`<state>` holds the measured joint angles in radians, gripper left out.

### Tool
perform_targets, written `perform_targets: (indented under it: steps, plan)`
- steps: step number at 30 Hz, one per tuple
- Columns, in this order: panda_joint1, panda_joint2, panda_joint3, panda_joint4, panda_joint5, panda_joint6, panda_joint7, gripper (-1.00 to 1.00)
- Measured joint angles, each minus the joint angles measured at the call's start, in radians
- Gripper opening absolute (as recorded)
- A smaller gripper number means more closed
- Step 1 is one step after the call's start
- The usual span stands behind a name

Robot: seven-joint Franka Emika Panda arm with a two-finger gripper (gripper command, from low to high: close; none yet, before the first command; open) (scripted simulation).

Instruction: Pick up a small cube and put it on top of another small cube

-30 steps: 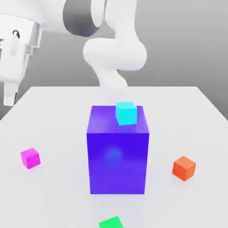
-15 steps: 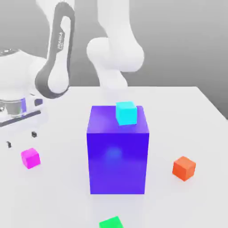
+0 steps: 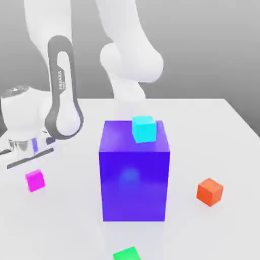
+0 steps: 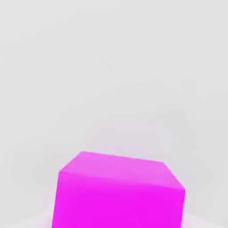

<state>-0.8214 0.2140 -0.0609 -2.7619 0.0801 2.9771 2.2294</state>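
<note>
The gripper (image 3: 35, 177) is gripping the pink cube (image 3: 35, 181), which is lying directly beneath the hand, between the closed jaws.

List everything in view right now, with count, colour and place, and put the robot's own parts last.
Table: 1, pale grey-white, beneath the block and small cubes
Big block: 1, blue-violet, standing near the middle of the exterior view
Cyan cube: 1, cyan, on top of the big block
Pink cube: 1, bright magenta-pink, at the exterior view's left, below the robot's hand
Orange cube: 1, orange-red, on the table at the exterior view's right
Green object: 1, green, cut off by the exterior view's lower edge
Backdrop: 1, grey, behind the table
Robot arm: 1, white with dark grey trim, reaching over the table
Jaws: 1 pair, shut on the pink cube
</note>
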Motion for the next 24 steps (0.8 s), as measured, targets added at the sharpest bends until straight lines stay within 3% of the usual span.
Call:
perform_targets:
  steps: [3, 6, 19, 23, 24]
  plan:
    - [0.007, -0.106, -0.018, -0.020, -0.044, -0.085, 0.032, -1.00]
    - [0.062, -0.126, 0.032, 0.027, -0.079, -0.155, -0.037, -1.00]
    - [0.313, -0.016, 0.362, 0.331, -0.201, -0.364, -0.493, -1.00]
    - [0.418, 0.130, 0.407, 0.446, -0.316, -0.346, -0.574, -1.00]
    - [0.441, 0.170, 0.395, 0.460, -0.344, -0.323, -0.569, 1.00]
